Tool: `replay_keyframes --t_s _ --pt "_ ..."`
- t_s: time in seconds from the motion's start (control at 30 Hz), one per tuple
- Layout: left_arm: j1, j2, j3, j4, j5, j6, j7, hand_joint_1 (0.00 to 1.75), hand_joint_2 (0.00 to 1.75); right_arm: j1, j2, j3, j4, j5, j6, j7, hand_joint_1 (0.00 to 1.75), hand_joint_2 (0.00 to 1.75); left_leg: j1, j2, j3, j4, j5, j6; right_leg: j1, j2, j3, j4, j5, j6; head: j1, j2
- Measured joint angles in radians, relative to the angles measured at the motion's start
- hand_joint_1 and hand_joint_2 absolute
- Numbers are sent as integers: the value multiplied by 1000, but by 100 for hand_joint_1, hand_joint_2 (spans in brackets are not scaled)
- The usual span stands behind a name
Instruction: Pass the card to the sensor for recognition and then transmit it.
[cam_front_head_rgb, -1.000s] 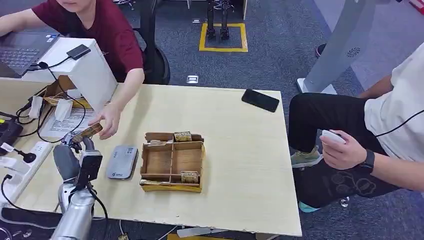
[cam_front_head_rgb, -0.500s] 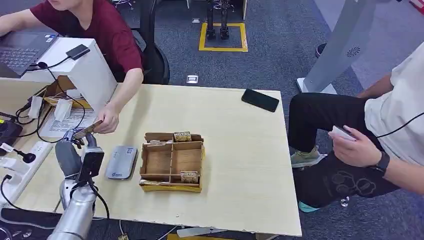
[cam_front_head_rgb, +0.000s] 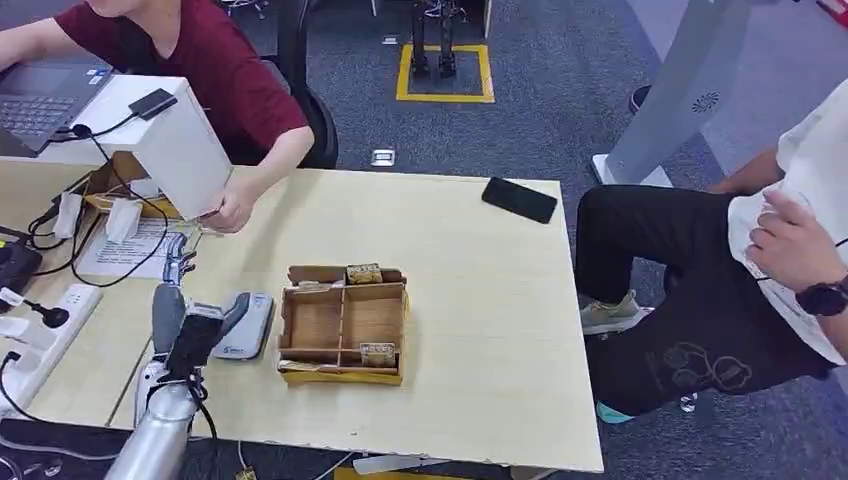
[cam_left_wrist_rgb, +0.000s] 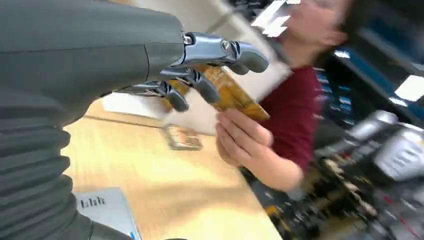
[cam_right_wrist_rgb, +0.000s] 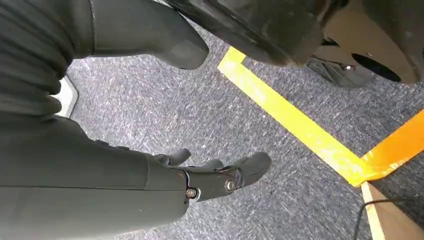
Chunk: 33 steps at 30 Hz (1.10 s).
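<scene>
Left wrist view shows the card lying just past the left hand's loosely curled fingertips, pinched in the person's hand, so the left hand looks released and empty while the right hand hangs slack above the carpet.

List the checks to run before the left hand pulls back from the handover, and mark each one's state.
1. Card gripped by the person's hand: ok.
2. Left hand free of the card, its fingers apart from the person's hand in the head view: ok.
3. Left hand clear of the sensor: cannot tell, they overlap in the head view.
4. Wooden tray apart from the left arm: ok.
5. Right hand empty, above the floor: ok.
</scene>
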Motion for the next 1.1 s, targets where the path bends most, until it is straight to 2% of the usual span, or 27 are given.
replay_keyframes --t_s 0.13,0.23,0.37,0.5,0.63,0.7,0.87,0.93,1.1 --pt "98 43 -112 -175 -90 -23 -36 0 175 4 -4 0 0 -1 3 -5 0 175 0 0 -2 0 -1 1 0 -1 -2 0 0 0 0 0" --pt "132 63 -182 -249 -132 -16 -40 0 175 4 -5 0 0 0 7 -6 0 175 0 0 -2 0 -1 1 0 -1 -2 0 0 0 0 0" --pt "147 91 -271 -302 -241 52 -47 0 175 4 -7 1 0 11 12 -4 0 175 0 0 -2 0 0 1 0 -1 -1 0 0 0 0 0" --pt "151 107 -338 -321 -257 75 -47 0 175 3 -10 1 0 16 12 -4 0 175 0 0 -2 0 0 0 0 -1 -1 0 0 0 0 0" --pt "152 116 -364 -330 -284 95 -42 0 175 3 -11 2 0 18 12 -4 0 175 0 0 -2 0 0 0 0 -1 -1 0 0 0 0 0" --pt "150 124 -379 -329 -358 152 -13 0 175 3 -11 5 0 20 13 -3 0 175 0 0 -2 0 0 0 0 -1 -2 0 0 0 0 0" --pt "128 129 -423 -304 -448 248 66 0 175 -1 -12 7 0 25 19 0 0 175 0 0 -2 0 0 0 0 -1 -2 0 0 0 0 0" --pt "115 124 -428 -285 -516 265 101 0 175 -3 -12 8 0 27 26 3 0 175 0 0 -2 0 0 0 0 -1 -2 0 0 0 0 0" --pt "92 89 -403 -234 -607 271 133 0 175 -6 -12 16 0 24 27 13 0 175 0 0 -2 0 0 0 0 -1 -1 0 0 0 0 0"
